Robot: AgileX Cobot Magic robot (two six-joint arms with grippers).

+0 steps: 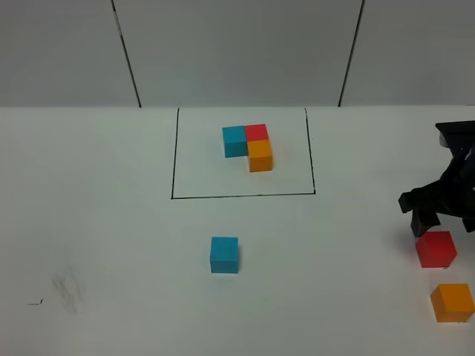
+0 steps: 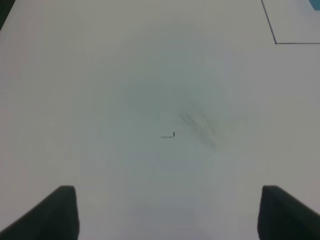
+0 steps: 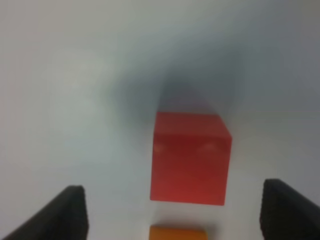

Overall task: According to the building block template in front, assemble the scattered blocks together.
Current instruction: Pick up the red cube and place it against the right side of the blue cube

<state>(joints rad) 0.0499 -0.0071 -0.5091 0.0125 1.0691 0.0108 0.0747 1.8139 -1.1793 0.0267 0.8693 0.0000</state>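
A plain white table (image 1: 96,222) is filling every view, with grey panels standing behind it. The right gripper (image 3: 174,200) is hovering low with its jaws parted wider than a block and gripping nothing. The red cube (image 3: 190,157) is sitting just ahead, centred on the gap and touching neither finger. It is looking light, rigid and matte, so pinching two opposite flat faces should hold it. The orange cube (image 1: 453,302) is lying near it, and the blue cube (image 1: 224,254) well apart, before the framed template (image 1: 249,147). The left gripper (image 2: 170,210) is hanging spread wide and empty.
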